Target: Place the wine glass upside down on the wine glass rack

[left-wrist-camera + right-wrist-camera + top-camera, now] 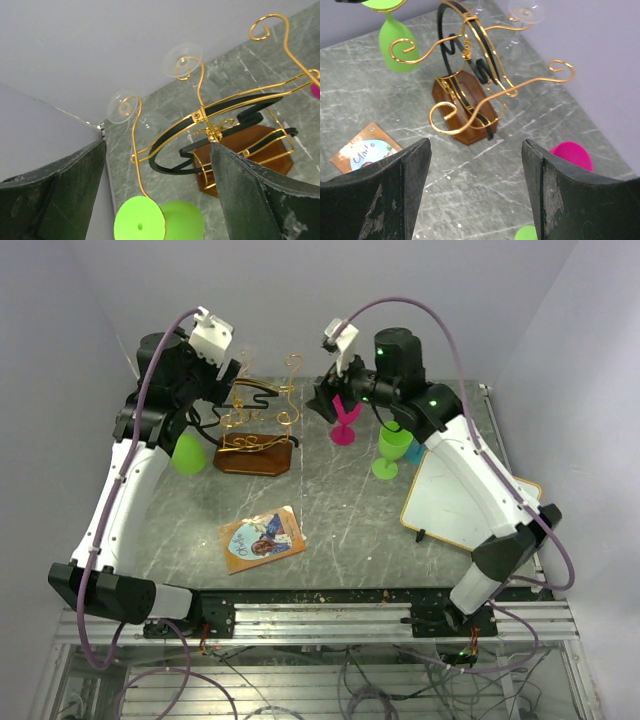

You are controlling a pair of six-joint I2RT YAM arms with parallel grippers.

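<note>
So the left claw and right claw both gape wide, holding nothing. The green wine glass hangs upside down off the wine glass rack, upper left of the top view.

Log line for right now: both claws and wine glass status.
left claw: open, empty | right claw: open, empty | green wine glass: upside down on wine glass rack | second green glass: upright on table
</note>
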